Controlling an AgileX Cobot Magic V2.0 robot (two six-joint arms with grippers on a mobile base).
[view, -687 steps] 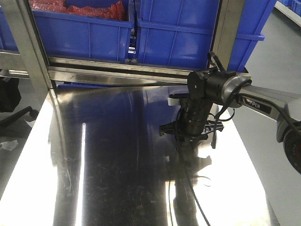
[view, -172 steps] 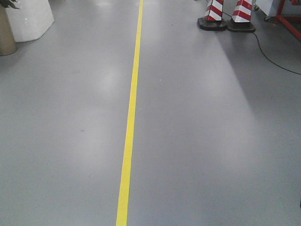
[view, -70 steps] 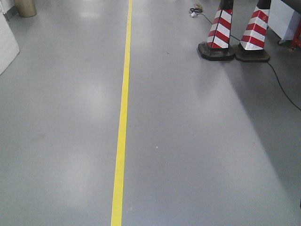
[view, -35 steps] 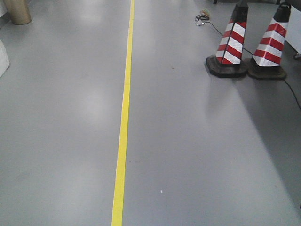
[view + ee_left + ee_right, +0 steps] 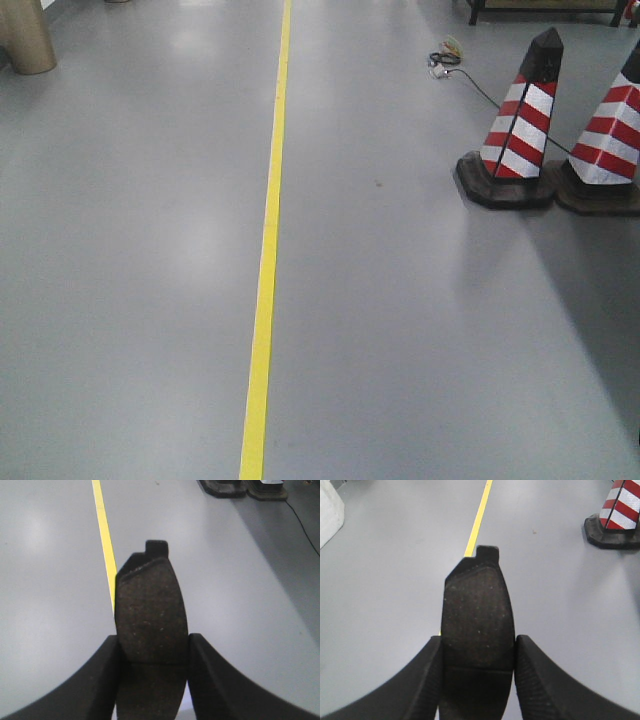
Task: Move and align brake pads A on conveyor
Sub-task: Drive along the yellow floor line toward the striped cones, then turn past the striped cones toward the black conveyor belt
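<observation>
Each gripper is closed and empty, both above grey floor [image 5: 420,330]. No brake pads are in view. No conveyor is in view.

The left arm's matt black two-fingered gripper [image 5: 152,672] shows as a pair of broad, curved black fingers [image 5: 95,680], smooth-faced and swelling outward toward the base; the right arm's matt black two-fingered gripper [image 5: 477,672] has the same curved shape, its fingers [image 5: 545,680] carrying fine ribbed texture; no cables, screws or markings show on either gripper.
</observation>
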